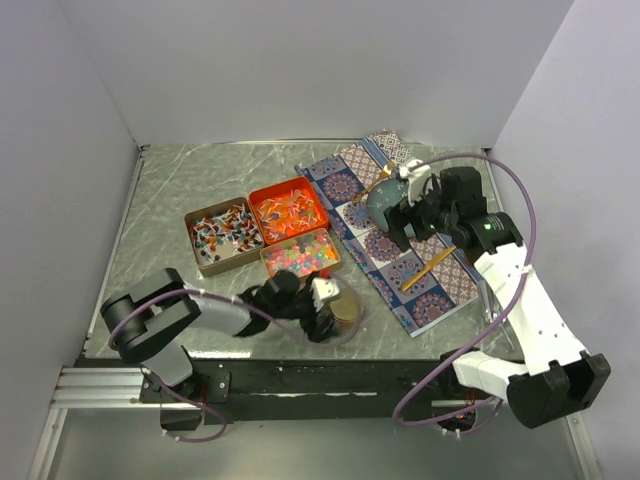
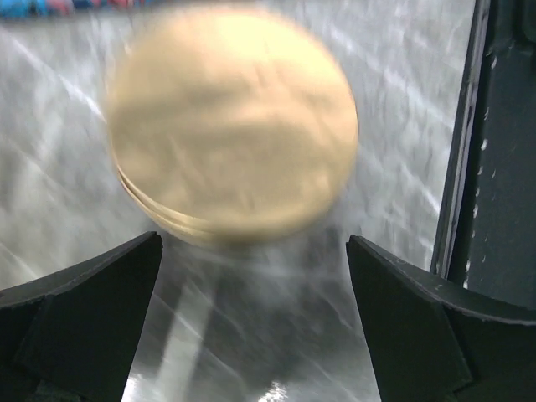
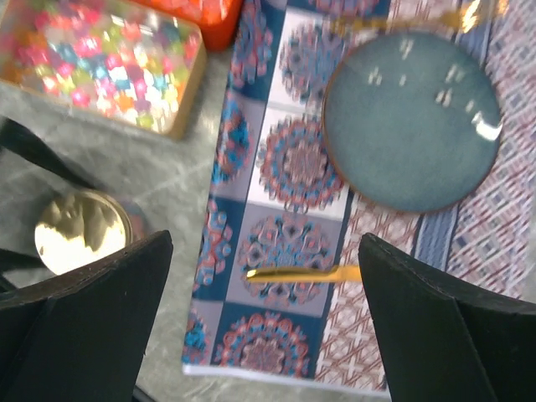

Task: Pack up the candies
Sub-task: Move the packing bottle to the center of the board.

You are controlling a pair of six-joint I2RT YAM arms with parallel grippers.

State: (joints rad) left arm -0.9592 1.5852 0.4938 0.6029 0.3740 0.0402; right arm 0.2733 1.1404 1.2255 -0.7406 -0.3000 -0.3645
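Smeared by motion in the left wrist view: the round gold lid (image 2: 230, 126), its edges soft, so no telling what lies under it. Clipped by that view's top edge, a thin strip of colour, too little to name. From above, left gripper (image 1: 325, 308) masking the lid's left side; contact there impossible to judge. Settled only by the wrist view: fingers spread wide, nothing between them, lid just ahead of the tips on the grey marbled table (image 1: 180, 180).

Overhead, Right gripper (image 1: 408, 218) hanging above a patterned mat (image 1: 345, 185) and covering part of a blue plate (image 1: 380, 203). Shown whole only in the right wrist view, that plate, with the jaws wide apart and holding nothing. Also on the mat, a gold utensil (image 1: 428, 268), one end hidden behind a finger in the wrist view.

Candies (image 1: 225, 232) all inside three open tins (image 1: 254, 200), touching one another, left of the mat: wrapped ones in the left tin, orange-red pieces in the orange tin, multicoloured bead jellies in the nearest. In the right wrist view only the bead tin, plus a clipped corner of the orange one.
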